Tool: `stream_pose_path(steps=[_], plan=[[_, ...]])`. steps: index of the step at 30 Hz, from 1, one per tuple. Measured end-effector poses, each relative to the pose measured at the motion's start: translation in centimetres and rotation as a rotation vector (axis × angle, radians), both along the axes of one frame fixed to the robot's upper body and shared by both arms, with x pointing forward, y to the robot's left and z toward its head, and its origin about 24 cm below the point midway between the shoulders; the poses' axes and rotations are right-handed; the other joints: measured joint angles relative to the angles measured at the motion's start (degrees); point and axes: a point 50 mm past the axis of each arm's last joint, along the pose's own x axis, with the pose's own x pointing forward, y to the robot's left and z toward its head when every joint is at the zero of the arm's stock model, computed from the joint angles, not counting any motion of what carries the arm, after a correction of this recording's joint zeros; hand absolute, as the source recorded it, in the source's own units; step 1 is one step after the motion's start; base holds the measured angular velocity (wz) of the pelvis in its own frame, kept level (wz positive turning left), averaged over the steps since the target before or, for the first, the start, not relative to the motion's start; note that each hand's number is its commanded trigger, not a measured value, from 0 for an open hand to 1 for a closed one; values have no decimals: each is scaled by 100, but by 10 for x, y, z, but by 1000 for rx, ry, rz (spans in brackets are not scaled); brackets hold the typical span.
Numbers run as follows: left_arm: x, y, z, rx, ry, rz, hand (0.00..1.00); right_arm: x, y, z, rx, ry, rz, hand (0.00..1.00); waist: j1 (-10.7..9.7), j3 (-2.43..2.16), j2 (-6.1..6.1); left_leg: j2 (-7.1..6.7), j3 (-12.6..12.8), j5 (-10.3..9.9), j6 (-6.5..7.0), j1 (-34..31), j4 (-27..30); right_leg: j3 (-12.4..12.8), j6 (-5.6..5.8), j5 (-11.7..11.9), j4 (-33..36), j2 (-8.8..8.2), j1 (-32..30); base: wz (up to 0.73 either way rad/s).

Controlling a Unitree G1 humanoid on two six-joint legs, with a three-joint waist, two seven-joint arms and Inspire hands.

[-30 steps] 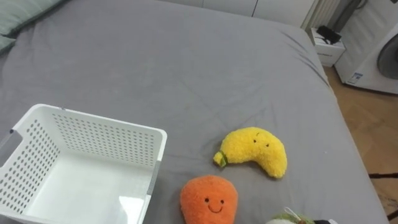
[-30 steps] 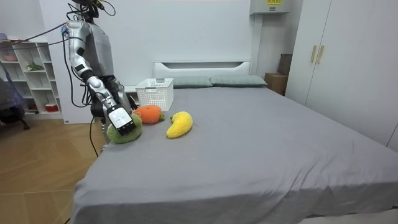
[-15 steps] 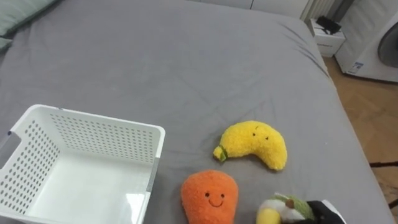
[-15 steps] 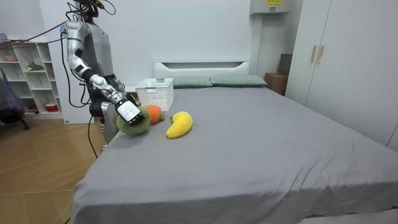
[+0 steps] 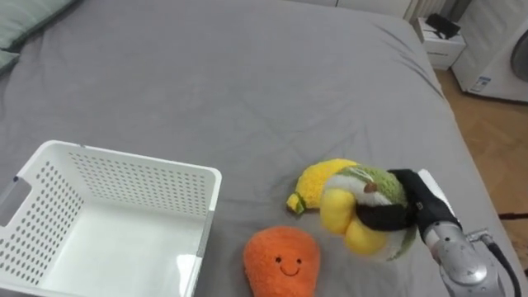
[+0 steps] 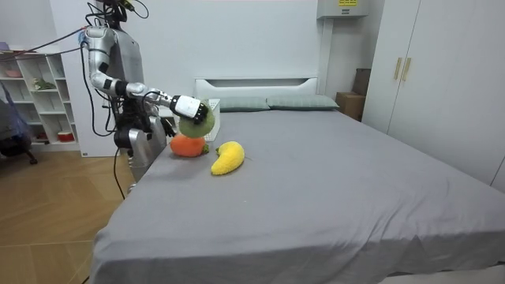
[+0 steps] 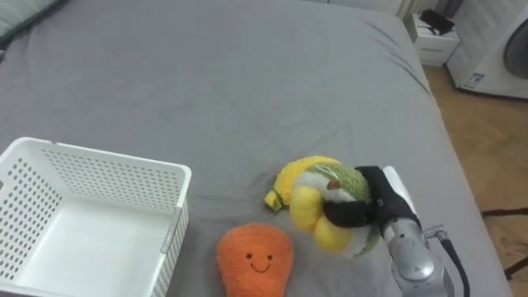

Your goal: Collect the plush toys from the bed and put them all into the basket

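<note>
- Left eye view: the right hand (image 5: pixel 417 202) curls dark fingers round a green plush toy (image 5: pixel 346 206), lifted off the grey bed (image 5: pixel 247 82). A banana plush (image 5: pixel 310 181), an orange plush (image 5: pixel 280 262) and a white basket (image 5: pixel 124 161) lie near the bed's near edge.
- Room view: the robot stands at the bed's corner, on a wood floor (image 6: pixel 47 221), between a shelf (image 6: pixel 35 95) and a wardrobe (image 6: pixel 442 79).

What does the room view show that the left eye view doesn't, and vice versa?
Room view: the robot standing beside the bed, a wardrobe, a shelf. Left eye view: the white basket empty inside, the smiling face on the orange toy. Both: the right hand curled round a green and yellow plush toy, by the yellow banana toy.
</note>
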Motion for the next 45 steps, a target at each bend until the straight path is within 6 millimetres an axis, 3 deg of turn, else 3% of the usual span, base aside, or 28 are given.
stream_pose_path(steps=[2,8,10,21,28,34,45], plan=[[2,0,1,0,-9,-1,0,4,5,16,10,-67,23,100,4,-37,-23,1,-6,1,0,-64,24,-5,-1,1,16,-2,-81,0],[2,0,1,-1,-9,0,0,9,14,41,21,-174,67,100,23,-54,-45,-2,-32,1,1,-76,15,-91,-1,2,14,-14,-81,2],[2,-1,0,-1,-9,0,0,10,17,47,23,-197,83,100,111,-53,-38,-3,-44,2,2,-70,11,-71,-1,1,16,-13,-72,0],[6,-10,-2,-10,-19,-16,0,27,32,63,28,-236,150,100,331,-35,-20,-12,-102,5,5,-112,-12,-162,-1,2,20,-16,-69,2],[19,-18,-3,-28,-40,-66,0,35,60,77,58,-284,263,100,476,-27,-32,-36,-264,9,9,-220,43,-347,-1,1,-19,-44,-77,13],[25,-19,-2,-28,-60,-77,0,42,75,88,67,-321,328,100,669,-24,-147,-43,-303,19,17,-258,35,-434,0,1,-30,-60,-89,4],[33,-16,1,-19,-83,-84,0,41,94,85,65,-301,403,100,1019,14,-308,-72,-449,42,14,-306,34,-510,2,2,-32,-59,-76,5]])
